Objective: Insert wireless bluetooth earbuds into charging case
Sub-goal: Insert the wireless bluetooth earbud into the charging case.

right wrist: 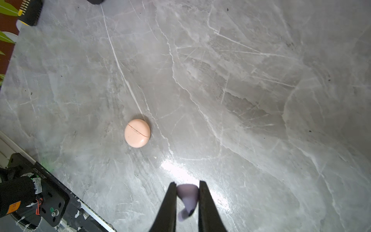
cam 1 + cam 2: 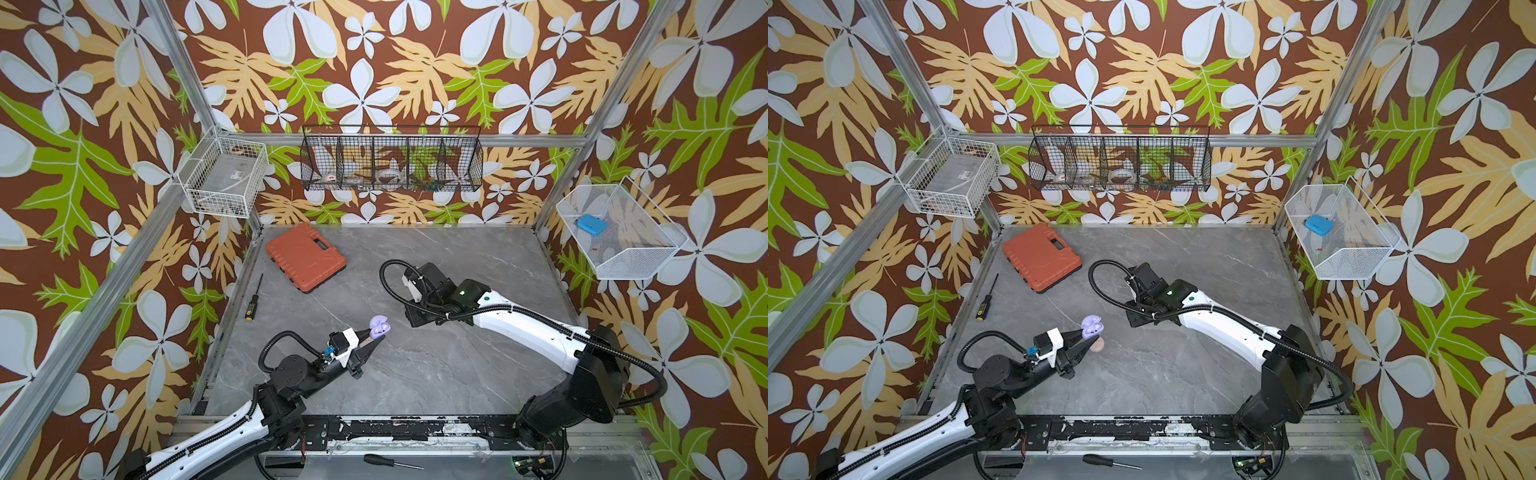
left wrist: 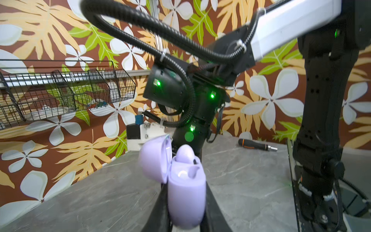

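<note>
Lavender earbud is pinched in the right end effector, above the grey surface and apart from the lavender charging case. That case, lid open with a second earbud seated inside, is clamped by the left end effector. Closed pink case lies just beside the lavender charging case; orange tool case lies beyond it, near the rear left edge. Right of the lavender charging case, open surface stretches toward the wall.

An orange tool case is lying near the worktop's far left corner, while a black-and-yellow screwdriver is resting along the left edge, near the case but apart.
</note>
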You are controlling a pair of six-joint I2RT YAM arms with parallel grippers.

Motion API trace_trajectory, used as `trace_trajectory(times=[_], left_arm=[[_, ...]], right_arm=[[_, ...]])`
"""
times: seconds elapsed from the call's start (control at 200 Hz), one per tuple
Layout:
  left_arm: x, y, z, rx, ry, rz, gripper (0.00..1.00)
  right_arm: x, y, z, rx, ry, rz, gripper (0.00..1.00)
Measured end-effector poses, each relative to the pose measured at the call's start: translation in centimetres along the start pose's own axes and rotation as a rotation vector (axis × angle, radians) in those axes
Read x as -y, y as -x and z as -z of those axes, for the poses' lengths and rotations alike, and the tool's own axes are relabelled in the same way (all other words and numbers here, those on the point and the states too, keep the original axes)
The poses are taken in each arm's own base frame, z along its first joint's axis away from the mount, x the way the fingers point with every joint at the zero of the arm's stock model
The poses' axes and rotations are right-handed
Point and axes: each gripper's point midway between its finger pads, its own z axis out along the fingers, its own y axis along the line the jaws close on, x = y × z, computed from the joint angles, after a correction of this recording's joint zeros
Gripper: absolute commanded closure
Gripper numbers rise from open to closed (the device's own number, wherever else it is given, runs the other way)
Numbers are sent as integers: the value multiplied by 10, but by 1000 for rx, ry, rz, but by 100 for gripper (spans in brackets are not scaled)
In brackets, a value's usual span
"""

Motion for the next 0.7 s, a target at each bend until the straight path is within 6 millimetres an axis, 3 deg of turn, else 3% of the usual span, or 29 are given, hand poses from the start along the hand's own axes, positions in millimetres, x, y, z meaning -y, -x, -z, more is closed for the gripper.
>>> trace_trajectory(times=[0.13, 0.505, 0.696], left_arm=[[-3, -7, 1, -11, 30, 113, 100], [-13, -76, 8, -107, 157, 316, 100], [-15, -96, 7, -134, 186, 342, 100]], right_arm=[[-2, 6, 11, 29, 8, 10, 84], [-6, 18, 43, 102, 23, 21, 84], [-10, 22, 54, 133, 44, 31, 83]])
